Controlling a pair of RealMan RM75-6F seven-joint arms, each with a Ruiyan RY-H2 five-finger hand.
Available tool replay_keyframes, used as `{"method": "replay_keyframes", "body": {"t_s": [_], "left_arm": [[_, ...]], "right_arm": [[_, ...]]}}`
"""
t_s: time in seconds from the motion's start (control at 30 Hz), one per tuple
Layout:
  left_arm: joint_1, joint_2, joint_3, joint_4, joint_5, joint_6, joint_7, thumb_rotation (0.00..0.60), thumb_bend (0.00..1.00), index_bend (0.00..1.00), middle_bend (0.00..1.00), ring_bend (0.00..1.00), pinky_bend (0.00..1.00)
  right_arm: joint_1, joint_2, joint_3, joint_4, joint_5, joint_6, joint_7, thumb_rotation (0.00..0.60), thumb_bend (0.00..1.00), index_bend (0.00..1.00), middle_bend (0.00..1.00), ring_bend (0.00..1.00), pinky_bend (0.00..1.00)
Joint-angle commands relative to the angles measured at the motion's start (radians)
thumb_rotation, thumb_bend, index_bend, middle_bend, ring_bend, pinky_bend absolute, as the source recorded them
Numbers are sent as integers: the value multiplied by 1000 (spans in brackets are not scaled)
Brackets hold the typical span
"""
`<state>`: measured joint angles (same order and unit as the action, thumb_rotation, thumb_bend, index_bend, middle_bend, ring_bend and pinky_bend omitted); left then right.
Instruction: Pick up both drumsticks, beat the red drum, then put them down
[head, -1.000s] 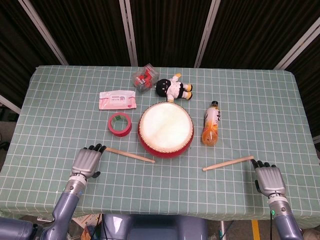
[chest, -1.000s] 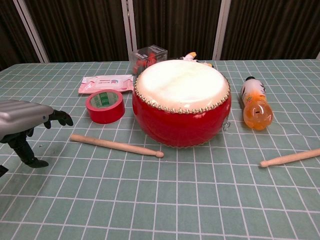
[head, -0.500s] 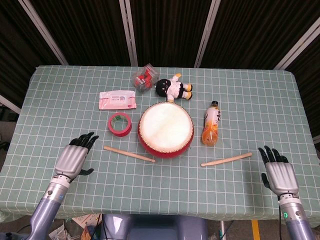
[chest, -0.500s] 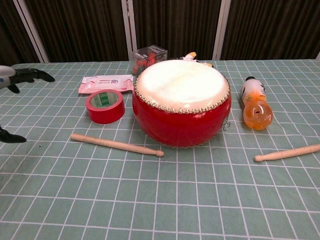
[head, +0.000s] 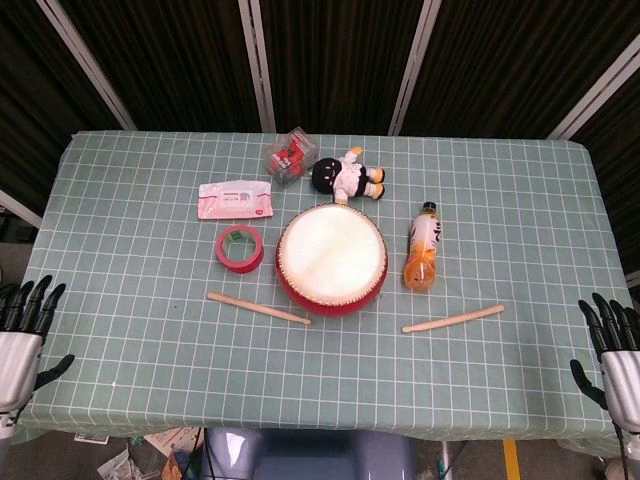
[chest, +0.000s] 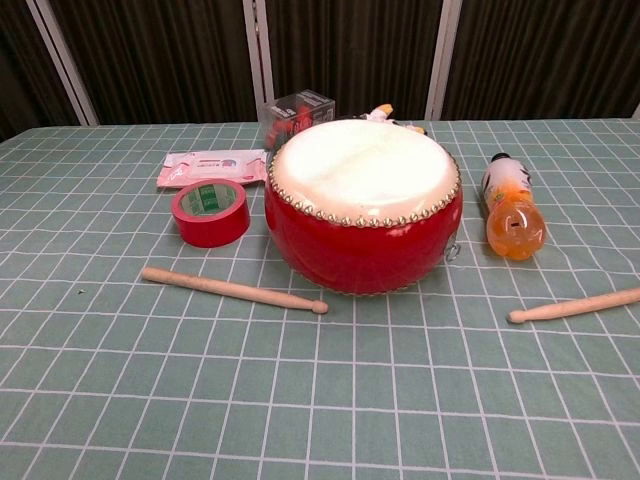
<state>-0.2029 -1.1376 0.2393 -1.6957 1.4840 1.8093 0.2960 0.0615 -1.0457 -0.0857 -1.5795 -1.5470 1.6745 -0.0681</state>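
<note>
Both pale wooden drumsticks lay flat on the green checked cloth of the surface (head: 120, 200), one on each side of the round red drum with its cream skin (head: 331, 259). The left drumstick (head: 259, 308) rested just in front of the drum's left flank, its rounded tip pointing at the drum's base; the right drumstick (head: 453, 319) lay further off, below the orange drink bottle (head: 423, 261), which lay on its side close to the drum.

The left hand (head: 20, 335) sat at the near left corner of the surface, fingers spread and holding nothing. The right hand (head: 620, 350) mirrored it at the near right corner, likewise splayed and empty. Both were well apart from the sticks, and neither showed in the chest view.

The sticks seemed laid down for good, so the main hazards were small. Being round, either stick might roll across the cloth if the surface were jolted. A careless sweep of an arm could also knock the bottle into the drum, or catch the red roll of tape (head: 240, 248) standing just left of it.
</note>
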Motion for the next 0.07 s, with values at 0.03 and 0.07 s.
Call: {"method": "replay_keyframes", "body": {"t_s": [0.03, 0.07], "left_arm": [[66, 12, -9, 56, -13, 31, -90, 600, 14, 0, 0, 0, 65], [77, 14, -14, 64, -15, 35, -111, 600, 14, 0, 0, 0, 65]], "right_arm": [[-24, -21, 8, 25, 1, -10, 48, 600, 391, 0, 0, 0, 87], [-25, -21, 8, 25, 0, -14, 46, 600, 391, 0, 0, 0, 87]]}}
